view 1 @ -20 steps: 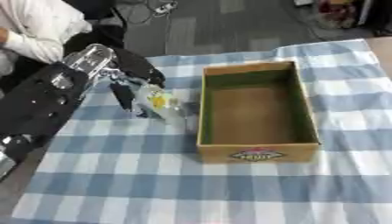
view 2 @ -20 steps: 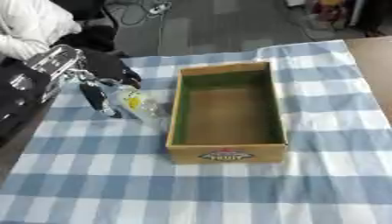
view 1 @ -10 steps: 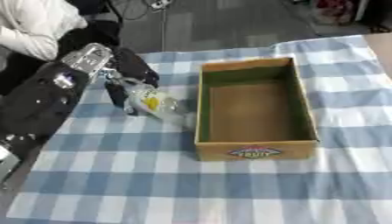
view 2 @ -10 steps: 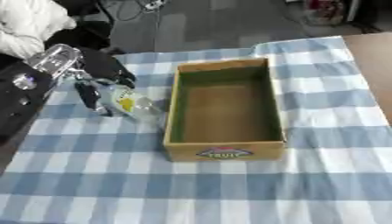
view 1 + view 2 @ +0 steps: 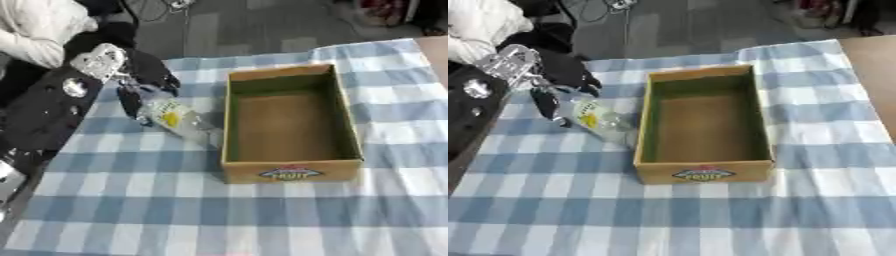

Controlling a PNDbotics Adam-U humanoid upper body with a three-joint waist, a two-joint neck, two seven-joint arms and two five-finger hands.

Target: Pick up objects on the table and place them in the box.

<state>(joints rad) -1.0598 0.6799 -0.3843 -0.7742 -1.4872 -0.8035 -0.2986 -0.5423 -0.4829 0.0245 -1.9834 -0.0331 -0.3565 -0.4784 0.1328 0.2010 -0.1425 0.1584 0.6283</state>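
A clear plastic bottle (image 5: 181,121) with a yellow label lies slanted just left of the open cardboard box (image 5: 293,172). Its lower end almost touches the box's left wall. My left hand (image 5: 144,70), black with a silver wrist, comes in from the upper left. Its fingers and thumb are spread open by the bottle's upper end. The box stands in the middle of the blue-and-white checked cloth (image 5: 131,200), and nothing shows on its brown floor. My right hand shows in neither view.
My black left arm (image 5: 44,115) covers the table's left edge. White clothing (image 5: 39,30) lies at the far left corner. A brown surface (image 5: 872,70) borders the cloth on the right. Dark floor lies beyond the far edge.
The camera has shifted a little. My left hand stays open by the bottle beside the box, and the bottle's lower end is still about as near the box's left wall.
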